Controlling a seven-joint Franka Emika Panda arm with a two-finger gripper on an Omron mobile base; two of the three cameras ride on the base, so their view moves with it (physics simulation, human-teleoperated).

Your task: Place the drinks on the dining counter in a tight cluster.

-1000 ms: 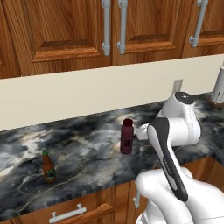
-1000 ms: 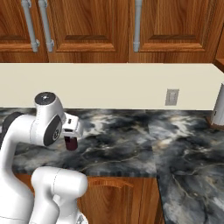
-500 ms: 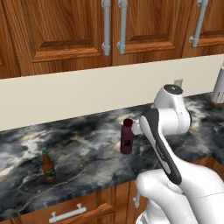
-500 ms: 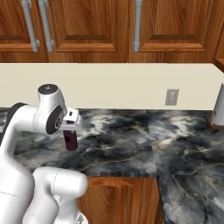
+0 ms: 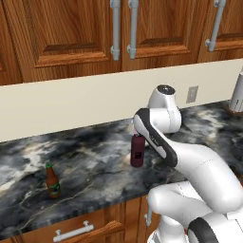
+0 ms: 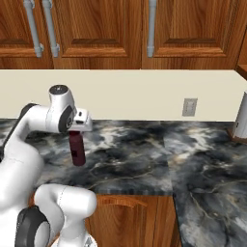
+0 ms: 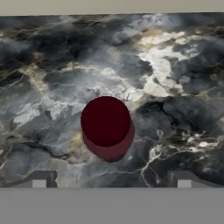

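A dark maroon bottle (image 5: pixel 137 152) (image 6: pixel 76 150) stands upright on the marbled wall counter (image 5: pixel 90 161). In the hand view I look straight down on its round cap (image 7: pixel 106 122). My gripper (image 7: pixel 111 180) hangs just above this bottle, open, with a fingertip (image 7: pixel 39 179) low on each side and nothing between them. A slim brown beer bottle with a green label (image 5: pixel 52 181) stands near the counter's front edge, well to the left. The dining counter is out of view.
Wooden cabinets (image 5: pixel 85 33) hang over the counter. A wall outlet (image 6: pixel 189 106) sits on the cream backsplash. A pale cylindrical appliance (image 6: pixel 240 116) stands at the far right, where the counter turns a corner. Drawers (image 5: pixel 71 231) lie below the front edge.
The arm has swung left and forward, bringing the hand from beside the maroon bottle to right over it. Both bottles have stayed put, and the jaws are still wide.
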